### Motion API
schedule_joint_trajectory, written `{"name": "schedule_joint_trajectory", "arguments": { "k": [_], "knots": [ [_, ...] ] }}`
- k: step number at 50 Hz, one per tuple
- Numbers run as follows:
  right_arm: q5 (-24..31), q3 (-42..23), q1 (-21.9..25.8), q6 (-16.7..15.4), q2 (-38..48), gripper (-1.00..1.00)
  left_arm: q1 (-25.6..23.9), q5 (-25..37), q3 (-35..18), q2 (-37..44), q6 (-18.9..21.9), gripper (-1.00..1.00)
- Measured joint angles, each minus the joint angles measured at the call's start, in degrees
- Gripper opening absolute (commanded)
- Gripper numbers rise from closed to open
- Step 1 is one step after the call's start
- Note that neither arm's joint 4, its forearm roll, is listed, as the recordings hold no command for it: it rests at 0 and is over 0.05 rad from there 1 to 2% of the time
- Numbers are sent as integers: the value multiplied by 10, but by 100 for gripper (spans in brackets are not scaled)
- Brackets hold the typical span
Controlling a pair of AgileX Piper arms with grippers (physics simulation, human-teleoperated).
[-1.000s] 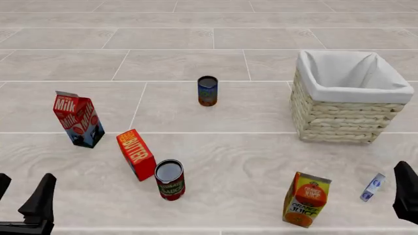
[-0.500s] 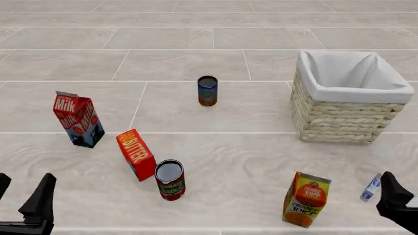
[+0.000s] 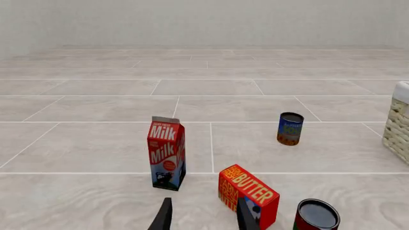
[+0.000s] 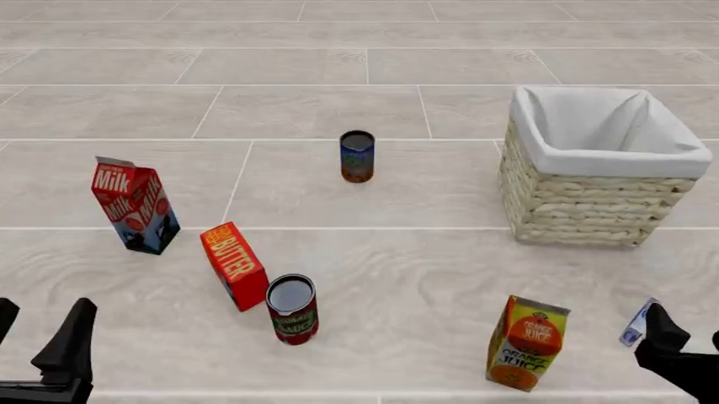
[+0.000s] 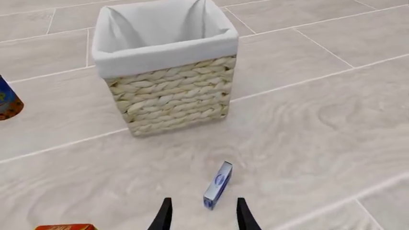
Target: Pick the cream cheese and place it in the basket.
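Tiled floor, cream cheese [image 5: 218,185] lying flat just beyond open right gripper [image 5: 201,214]

The left claw [image 4: 45,337] sits low in the front view's bottom left corner, its dark fingers spread apart and holding nothing; in its own wrist view two finger tips [image 3: 164,216] rise from the bottom edge; the right claw [image 4: 674,353] — bottom right corner — shows parted, empty tips [image 5: 164,214].
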Motion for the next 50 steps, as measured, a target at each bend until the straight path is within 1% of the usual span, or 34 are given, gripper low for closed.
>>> {"name": "schedule_joint_trajectory", "arguments": {
  "k": [7,19,30,41,50],
  "knots": [
    [-61,3,-2,-2,68,100,0,0,0,0,0,100],
    [-164,5,0,18,183,100,0,0,0,0,0,100],
    [-276,6,2,34,312,100,0,0,0,0,0,100],
    [-363,6,-1,31,411,100,0,0,0,0,0,100],
    [-435,6,-3,20,492,100,0,0,0,0,0,100]
  ]
}}
